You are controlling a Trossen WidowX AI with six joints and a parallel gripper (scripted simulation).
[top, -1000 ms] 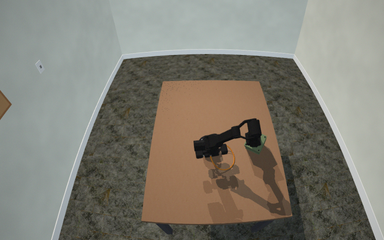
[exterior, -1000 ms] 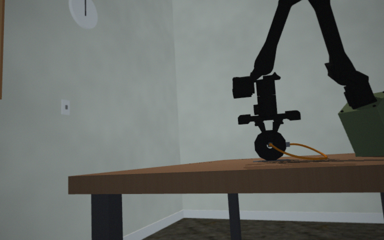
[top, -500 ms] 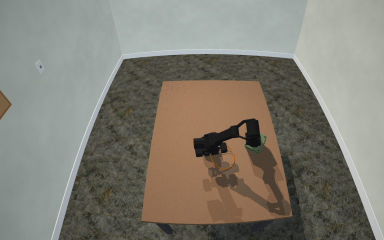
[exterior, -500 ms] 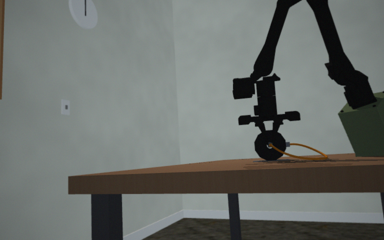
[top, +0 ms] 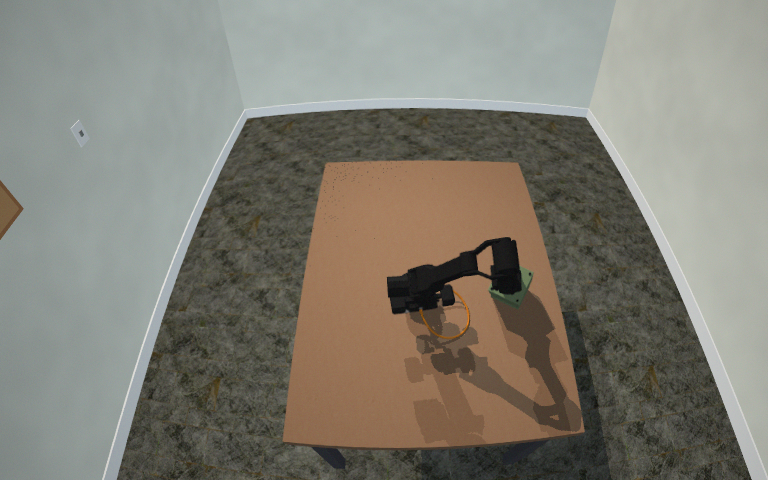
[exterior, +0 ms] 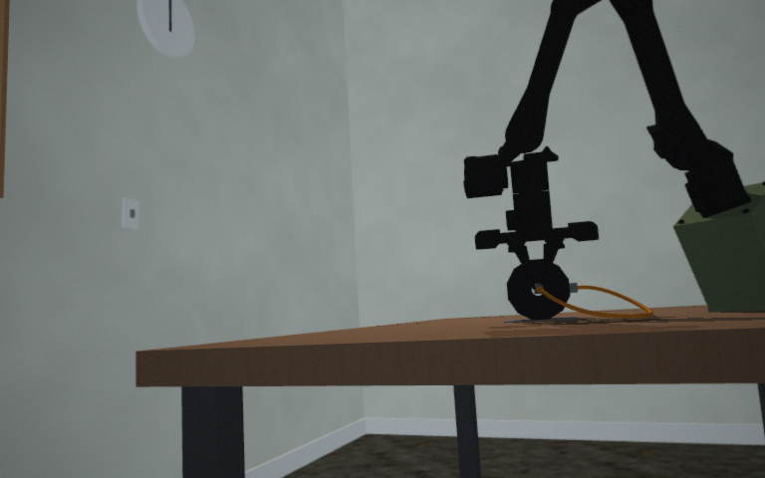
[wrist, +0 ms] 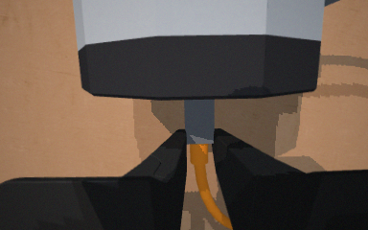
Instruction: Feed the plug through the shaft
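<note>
In the wrist view the motor [wrist: 198,53], grey on top with a black band, fills the upper frame. The small grey plug [wrist: 198,122] points at the motor's dark face, and its front end meets it. My gripper [wrist: 198,137] is shut on the plug's rear end, where the orange cable [wrist: 206,192] leaves it and trails down between the fingers. In the exterior view the motor [exterior: 537,290] is a black disc standing on the table, and my gripper [exterior: 536,253] hangs right above it. The cable [exterior: 609,307] loops out to the right. The loop also shows in the top view [top: 453,325].
The arm's green base block [exterior: 727,253] stands on the table to the right of the motor; it also shows in the top view [top: 512,288]. The table's right edge is close behind the base. The arm's links reach over the motor from the right.
</note>
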